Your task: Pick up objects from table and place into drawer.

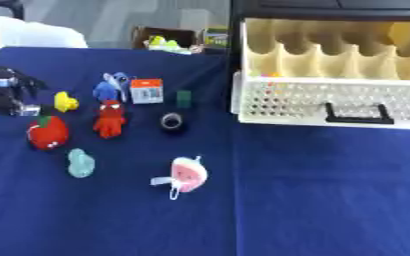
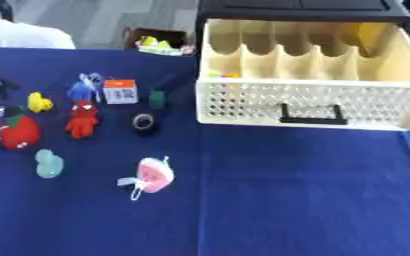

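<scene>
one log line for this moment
left hand far left by yellow toy | right hand not in view | drawer open | toys on table

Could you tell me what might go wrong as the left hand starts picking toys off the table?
1. The left hand sits beside a tight cluster: the yellow toy, red apple and red figure lie close together, so reaching for one may knock another.
2. The drawer is split into narrow compartments, so the bulkier apple could catch on a divider.
</scene>
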Robot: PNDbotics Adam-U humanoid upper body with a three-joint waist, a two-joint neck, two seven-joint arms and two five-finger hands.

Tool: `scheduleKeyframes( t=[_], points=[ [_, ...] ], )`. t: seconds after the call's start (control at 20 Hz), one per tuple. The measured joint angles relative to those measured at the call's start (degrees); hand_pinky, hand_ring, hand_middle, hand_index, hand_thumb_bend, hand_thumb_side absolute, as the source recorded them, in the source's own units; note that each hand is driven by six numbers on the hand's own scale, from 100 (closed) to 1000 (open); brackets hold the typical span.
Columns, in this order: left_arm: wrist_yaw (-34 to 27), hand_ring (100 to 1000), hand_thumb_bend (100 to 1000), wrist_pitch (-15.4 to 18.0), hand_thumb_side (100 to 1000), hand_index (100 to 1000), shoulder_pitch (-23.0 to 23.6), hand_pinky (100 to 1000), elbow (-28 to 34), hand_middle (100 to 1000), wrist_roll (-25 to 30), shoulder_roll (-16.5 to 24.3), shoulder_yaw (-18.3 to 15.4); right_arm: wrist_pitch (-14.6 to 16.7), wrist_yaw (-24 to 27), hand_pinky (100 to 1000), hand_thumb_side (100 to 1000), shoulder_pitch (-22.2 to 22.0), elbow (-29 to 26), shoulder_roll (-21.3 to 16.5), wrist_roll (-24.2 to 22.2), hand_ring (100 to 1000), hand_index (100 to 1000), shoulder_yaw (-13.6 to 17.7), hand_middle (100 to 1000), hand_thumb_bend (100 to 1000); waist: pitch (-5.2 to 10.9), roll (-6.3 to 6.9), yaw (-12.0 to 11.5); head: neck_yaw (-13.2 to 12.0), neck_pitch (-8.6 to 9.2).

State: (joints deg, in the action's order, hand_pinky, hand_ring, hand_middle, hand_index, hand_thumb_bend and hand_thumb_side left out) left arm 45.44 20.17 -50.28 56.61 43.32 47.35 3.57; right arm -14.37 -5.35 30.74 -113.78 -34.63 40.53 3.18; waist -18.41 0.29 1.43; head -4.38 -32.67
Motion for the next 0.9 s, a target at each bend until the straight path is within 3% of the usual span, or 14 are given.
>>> scheduleKeyframes(
  t=[0.35, 0.65, 0.9],
  points=[
    [3.29, 708, 489, 0.61, 874, 958, 1.15, 591, -0.01, 748, -0.61, 0.49, 0.92, 0.31, 0.45, 784, 1000, -0.01, 0.00, 0.08, -0.24, 526, 770, 0.31, 449, 100, 0.00, 0.07, -0.02, 0.00, 0.00],
    [6.02, 706, 411, 2.44, 749, 985, 2.25, 580, -0.43, 777, -2.44, 0.52, 1.64, 0.53, 0.62, 783, 1000, -0.01, 0.00, 0.15, -0.46, 523, 761, 0.34, 441, 100, 0.00, -0.05, 0.07, -0.03, 0.00],
    [6.21, 697, 407, 3.43, 768, 989, 2.41, 562, -1.09, 780, -3.43, 0.51, 2.05, 0.61, 0.95, 781, 1000, -0.03, 0.00, 0.35, -0.56, 520, 754, 0.47, 435, 100, 0.00, -0.08, 0.09, -0.05, 0.00]
  ],
)
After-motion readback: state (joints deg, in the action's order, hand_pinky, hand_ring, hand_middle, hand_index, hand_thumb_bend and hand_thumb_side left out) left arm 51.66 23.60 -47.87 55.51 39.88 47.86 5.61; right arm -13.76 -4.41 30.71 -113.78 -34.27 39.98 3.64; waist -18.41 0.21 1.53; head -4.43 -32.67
